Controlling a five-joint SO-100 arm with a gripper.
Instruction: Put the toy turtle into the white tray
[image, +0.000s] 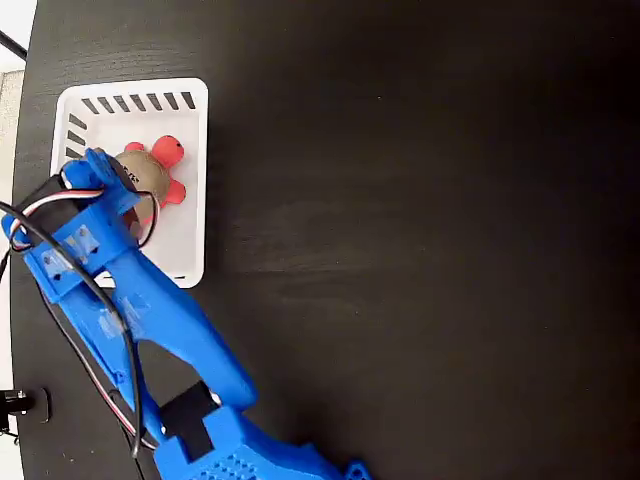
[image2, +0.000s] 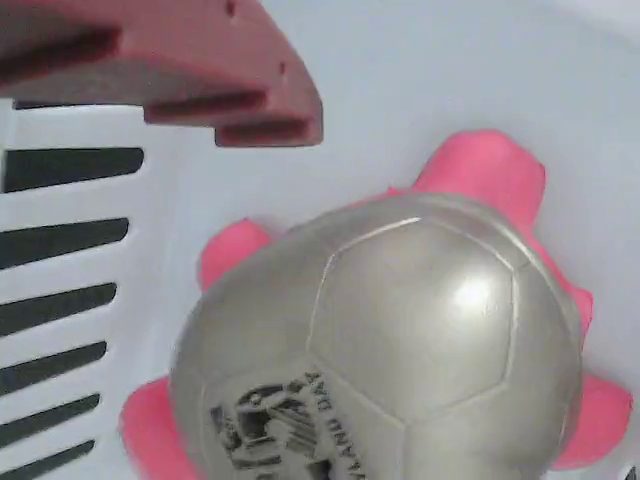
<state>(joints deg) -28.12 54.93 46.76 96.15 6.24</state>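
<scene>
We see the toy turtle (image: 152, 172) lying inside the white tray (image: 190, 215) on the dark desk (image: 420, 240), at about three o'clock from our reddish-brown fingers (image: 100, 172), whose spread we cannot tell.

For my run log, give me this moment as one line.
toy turtle: inside white tray | pincer: over turtle, grip unclear | placement: looks done

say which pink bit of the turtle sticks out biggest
The rounded lump at the toy turtle's upper right in the fixed view; the other pink bits are smaller.
</scene>
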